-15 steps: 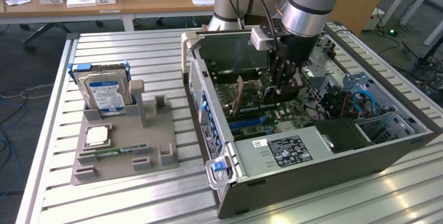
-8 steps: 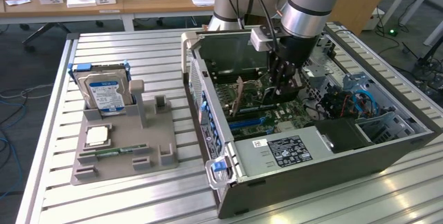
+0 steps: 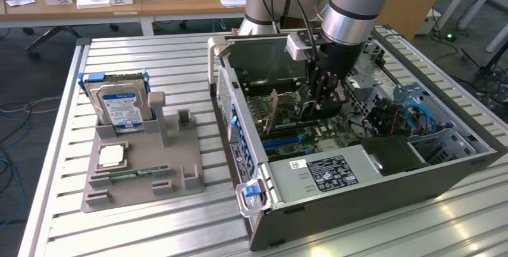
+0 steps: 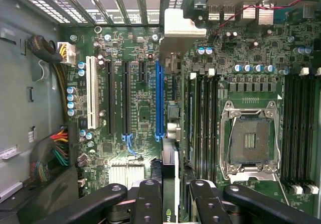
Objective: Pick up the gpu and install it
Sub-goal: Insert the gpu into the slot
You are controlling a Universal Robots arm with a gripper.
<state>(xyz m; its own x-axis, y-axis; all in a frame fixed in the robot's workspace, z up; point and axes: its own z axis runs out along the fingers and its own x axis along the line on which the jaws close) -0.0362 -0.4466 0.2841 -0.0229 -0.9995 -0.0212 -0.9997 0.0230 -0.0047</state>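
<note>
The gpu (image 4: 171, 176) is a thin dark card seen edge-on, its pale metal bracket (image 4: 183, 25) toward the case's vented rear wall. My gripper (image 4: 173, 186) is shut on it, one black finger (image 4: 148, 201) on each side of the board. The card stands upright over the green motherboard (image 4: 140, 118), right beside the long blue slot (image 4: 159, 98); I cannot tell whether its edge touches the slot. In the exterior view my gripper (image 3: 324, 103) reaches down into the open computer case (image 3: 357, 179), with the gpu (image 3: 278, 114) standing below it.
A silver hard drive (image 3: 119, 108) with a blue-white label stands in a grey fixture (image 3: 187, 168) at the exterior view's left, with a green memory stick (image 3: 139, 172) lying on it. Memory slots (image 4: 203, 123), the processor socket (image 4: 251, 138) and cable bundles (image 4: 55, 153) crowd the board.
</note>
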